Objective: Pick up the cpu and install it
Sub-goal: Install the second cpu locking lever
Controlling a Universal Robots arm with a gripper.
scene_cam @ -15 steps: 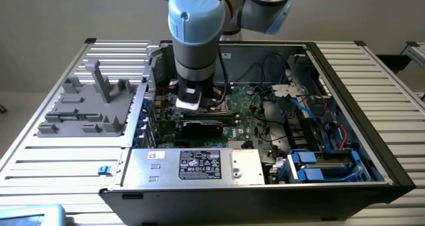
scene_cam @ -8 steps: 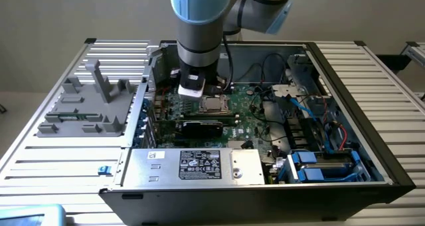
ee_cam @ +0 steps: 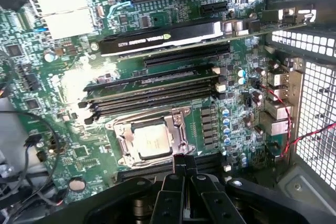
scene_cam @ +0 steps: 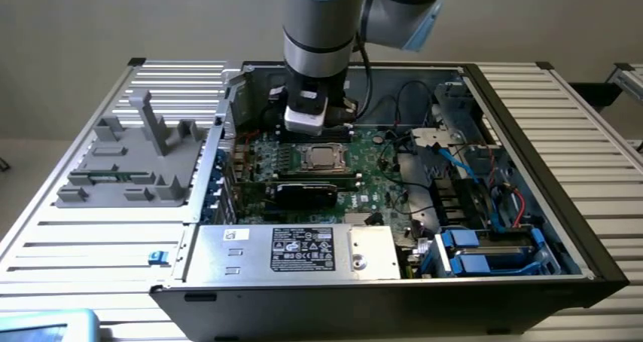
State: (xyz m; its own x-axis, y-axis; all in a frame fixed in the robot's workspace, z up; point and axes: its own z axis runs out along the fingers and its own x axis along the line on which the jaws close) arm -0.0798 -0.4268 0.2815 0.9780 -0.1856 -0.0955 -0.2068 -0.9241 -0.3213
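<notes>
Far left of the exterior frame: grey fixture block (scene_cam: 131, 157) on the slatted table (scene_cam: 90, 236), well apart from the work. Centre: open computer case (scene_cam: 562, 229) with green motherboard (scene_cam: 377, 180) exposed, robot arm (scene_cam: 319, 25) dropping in from the top edge. Just below the arm's tip, the cpu (scene_cam: 321, 157) lying flat and square inside the socket frame (scene_cam: 301, 148), silver-tan lid up, apparently already seated. Below it, the black graphics card (scene_cam: 306, 193); lower centre, the silver power supply (scene_cam: 291, 248); to the right, blue drive caddies (scene_cam: 498, 255) and loose cables.

In the wrist frame, lower centre: cpu (ee_cam: 152, 141) again within its metal frame, memory slots (ee_cam: 152, 90) above it. Gripper (ee_cam: 185, 167) at the bottom edge, fingers pressed together, pinching nothing, tips hovering just beside the socket's near rim.

Judged by looks: light, stiff, smooth-topped and likely slippery; underside contacts and socket pins probably fragile. Best taken by two opposite edges of the thin rim, kept level, never pressed on the lid or tilted into the socket.
</notes>
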